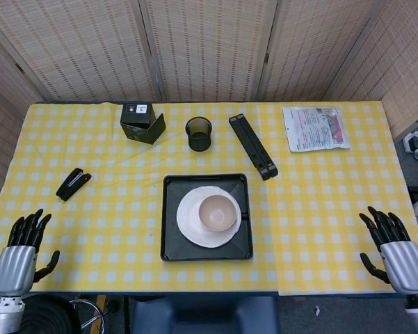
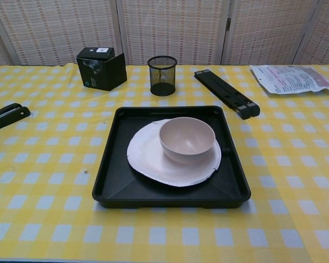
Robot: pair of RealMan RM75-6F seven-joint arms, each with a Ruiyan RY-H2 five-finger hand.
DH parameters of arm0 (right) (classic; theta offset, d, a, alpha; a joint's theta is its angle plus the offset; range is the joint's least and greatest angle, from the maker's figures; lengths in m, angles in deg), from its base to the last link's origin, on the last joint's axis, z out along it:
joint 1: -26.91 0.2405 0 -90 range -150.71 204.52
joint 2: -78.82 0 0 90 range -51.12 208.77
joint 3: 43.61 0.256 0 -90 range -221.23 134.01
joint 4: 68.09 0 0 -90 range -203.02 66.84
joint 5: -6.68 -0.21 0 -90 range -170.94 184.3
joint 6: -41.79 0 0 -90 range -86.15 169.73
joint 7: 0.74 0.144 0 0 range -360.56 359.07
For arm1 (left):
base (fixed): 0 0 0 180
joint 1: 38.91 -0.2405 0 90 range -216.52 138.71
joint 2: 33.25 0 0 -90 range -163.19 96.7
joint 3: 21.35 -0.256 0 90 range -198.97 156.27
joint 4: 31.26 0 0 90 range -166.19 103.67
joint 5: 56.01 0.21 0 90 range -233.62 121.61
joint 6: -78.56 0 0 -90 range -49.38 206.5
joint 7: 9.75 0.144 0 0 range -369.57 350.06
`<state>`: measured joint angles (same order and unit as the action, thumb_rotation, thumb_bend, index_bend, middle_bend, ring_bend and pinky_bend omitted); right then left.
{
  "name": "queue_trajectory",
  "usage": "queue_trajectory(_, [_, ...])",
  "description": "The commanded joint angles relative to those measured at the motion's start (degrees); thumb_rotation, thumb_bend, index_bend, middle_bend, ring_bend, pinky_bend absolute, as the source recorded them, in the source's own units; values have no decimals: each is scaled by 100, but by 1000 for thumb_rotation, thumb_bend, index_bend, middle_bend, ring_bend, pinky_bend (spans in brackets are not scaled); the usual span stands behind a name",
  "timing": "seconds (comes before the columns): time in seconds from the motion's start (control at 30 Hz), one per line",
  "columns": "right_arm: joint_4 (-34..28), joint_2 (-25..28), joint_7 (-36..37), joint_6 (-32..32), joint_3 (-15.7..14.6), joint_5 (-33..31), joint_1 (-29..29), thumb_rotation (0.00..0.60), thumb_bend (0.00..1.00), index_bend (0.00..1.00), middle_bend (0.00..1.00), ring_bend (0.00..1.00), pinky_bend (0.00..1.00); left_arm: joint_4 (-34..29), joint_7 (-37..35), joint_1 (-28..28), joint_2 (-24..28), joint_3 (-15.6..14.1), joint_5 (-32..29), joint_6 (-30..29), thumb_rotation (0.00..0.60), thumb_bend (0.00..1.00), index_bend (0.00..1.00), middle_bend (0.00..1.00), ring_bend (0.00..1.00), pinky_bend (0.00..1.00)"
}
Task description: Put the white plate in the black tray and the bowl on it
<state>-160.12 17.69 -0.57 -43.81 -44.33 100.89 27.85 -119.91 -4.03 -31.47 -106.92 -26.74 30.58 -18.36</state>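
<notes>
We find the white plate (image 1: 207, 216) lying inside the black tray (image 1: 206, 252), and the bowl (image 1: 218, 213) sitting upright on it, a little toward the plate's 2 o'clock side; so, as we judge it, both parts of the task are already met and no further placing is called for. In the chest view the plate's left rim rides slightly up the tray's slope, so it may sit a touch tilted, though we cannot be sure.

Our left hand (image 1: 19, 255) is above the table's near-left corner, fingers spread and holding nothing; from it the tray lies toward 2 o'clock, well apart. Our right hand (image 1: 394, 251) is at the near-right corner, likewise spread and empty; from it the tray lies toward 10 o'clock, also well apart. Neither hand is plainly the nearer; neither shows in the chest view.

The surface is a yellow checked tablecloth (image 1: 334, 195); around the tray stand a black mesh pen cup (image 1: 199, 133) at 12 o'clock, a dark box (image 1: 142, 122) at 11, a long black folded stand (image 1: 252, 146) at 1 with its long axis running from 11 to 5, a printed packet (image 1: 315, 128) far at 2, and a black stapler (image 1: 72, 184) at 9; woven screens (image 1: 209, 49) close the back.
</notes>
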Motion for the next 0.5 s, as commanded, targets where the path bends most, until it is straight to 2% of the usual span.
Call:
queue_trajectory(0.03, [-45, -17, -67, 11, -19, 38, 23, 600, 405, 0, 0, 0, 0, 24, -82, -185, 166, -9, 121, -213, 600, 389, 53, 7, 0, 0])
queue_trajectory(0.17, [-109, -4, -101, -56, -56, 136, 18, 600, 405, 0, 0, 0, 0, -100, -155, -218, 330, -18, 11, 88, 600, 388, 52, 7, 0, 0])
queue_trajectory(0.33, [-172, -4, -96, -78, -37, 134, 42, 600, 405, 0, 0, 0, 0, -140, -51, -287, 347, 1, 53, 185, 600, 388, 51, 7, 0, 0])
queue_trajectory(0.5, [-175, -59, -230, 131, -19, -4, 130, 600, 405, 0, 0, 0, 0, -186, -52, -299, 374, 37, 62, 371, 600, 389, 52, 7, 0, 0])
